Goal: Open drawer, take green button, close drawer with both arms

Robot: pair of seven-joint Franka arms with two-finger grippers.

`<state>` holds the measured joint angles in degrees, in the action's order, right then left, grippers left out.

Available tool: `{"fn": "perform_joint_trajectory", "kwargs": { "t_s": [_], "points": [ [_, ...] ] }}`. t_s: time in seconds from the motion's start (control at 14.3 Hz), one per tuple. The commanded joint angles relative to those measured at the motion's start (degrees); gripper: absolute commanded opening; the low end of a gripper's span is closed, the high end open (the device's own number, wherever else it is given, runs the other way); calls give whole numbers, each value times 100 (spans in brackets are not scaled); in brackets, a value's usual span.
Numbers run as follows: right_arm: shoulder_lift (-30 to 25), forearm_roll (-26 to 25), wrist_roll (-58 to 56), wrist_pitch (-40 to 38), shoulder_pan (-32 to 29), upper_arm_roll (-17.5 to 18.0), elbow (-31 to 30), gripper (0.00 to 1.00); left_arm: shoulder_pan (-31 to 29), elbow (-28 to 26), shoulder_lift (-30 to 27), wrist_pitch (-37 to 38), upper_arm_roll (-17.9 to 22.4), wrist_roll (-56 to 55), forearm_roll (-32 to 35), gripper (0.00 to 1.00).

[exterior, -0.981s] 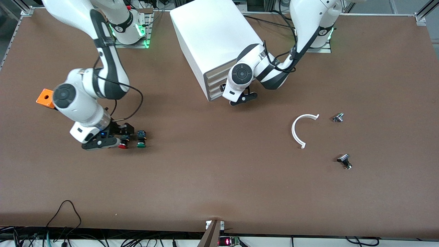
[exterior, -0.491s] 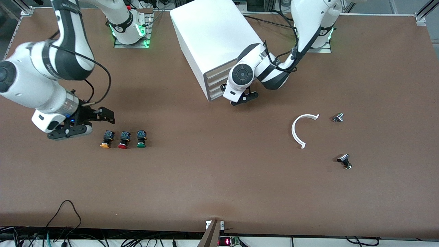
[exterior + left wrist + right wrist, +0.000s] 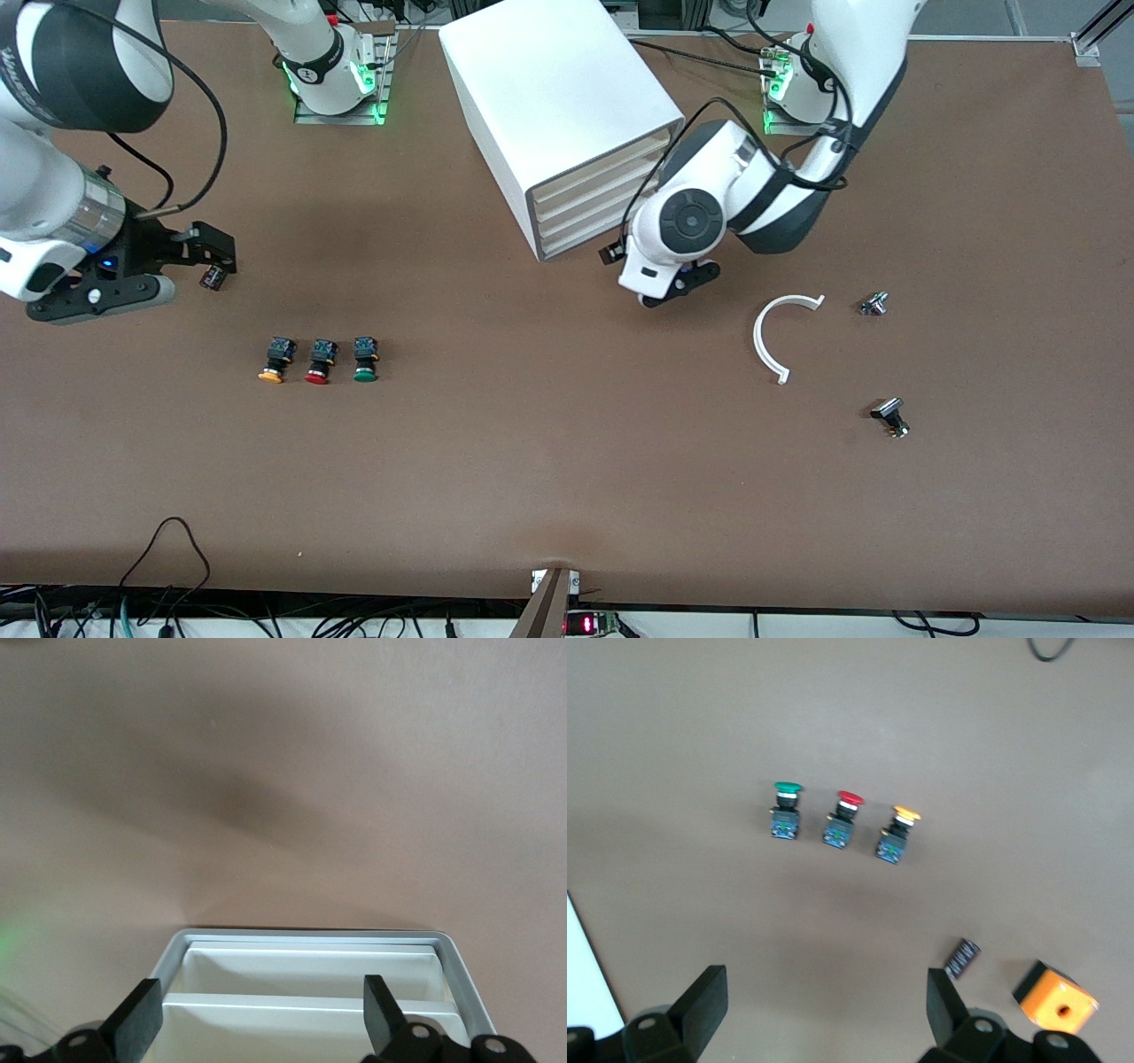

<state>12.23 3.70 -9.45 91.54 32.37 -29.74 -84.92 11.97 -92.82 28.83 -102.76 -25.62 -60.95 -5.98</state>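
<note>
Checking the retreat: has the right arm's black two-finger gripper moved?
Yes. The right gripper has moved away from the three pushbuttons, toward the right arm's table end.

Table point(image 3: 567, 496): brown, filled the frame.
Cabinet point(image 3: 554, 97): upper centre.
Buttons: orange point(image 3: 275, 361), red point(image 3: 320, 361), green point(image 3: 364, 360), lower left.
White arc point(image 3: 769, 338): centre right.

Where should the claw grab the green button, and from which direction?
Take the green button by its black body, claw descending from above, fingers closing across the width. It lies flat, cap toward the camera, with the red button close beside, so keep the fingers narrow.
</note>
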Motion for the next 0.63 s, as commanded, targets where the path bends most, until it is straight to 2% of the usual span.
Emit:
{"fn": "perform_joint_trajectory", "kwargs": {
  "t_s": [0.0, 0.21, 0.35, 0.42, 0.56],
  "points": [
    [78, -124, 188, -609, -11, -6, 650, 99, -360, 264, 9, 466, 5, 661, -35, 100],
    [78, -71, 706, -857, -20, 12, 977, 99, -782, 562, -158, 695, -39, 1407, 806, 100],
    [69, -45, 1030, -1120, -107, 55, 1204, 99, -915, 878, -255, 827, 22, 2031, 924, 100],
    [43, -1, 1180, -1147, -308, 195, 1232, 99, -1072, 1114, -255, 958, 22, 2304, 932, 100],
    [-71, 261, 1531, -1148, -1070, 1070, 1232, 99, -1292, 1694, -246, 1475, 22, 3084, 941, 100]
  ]
}}
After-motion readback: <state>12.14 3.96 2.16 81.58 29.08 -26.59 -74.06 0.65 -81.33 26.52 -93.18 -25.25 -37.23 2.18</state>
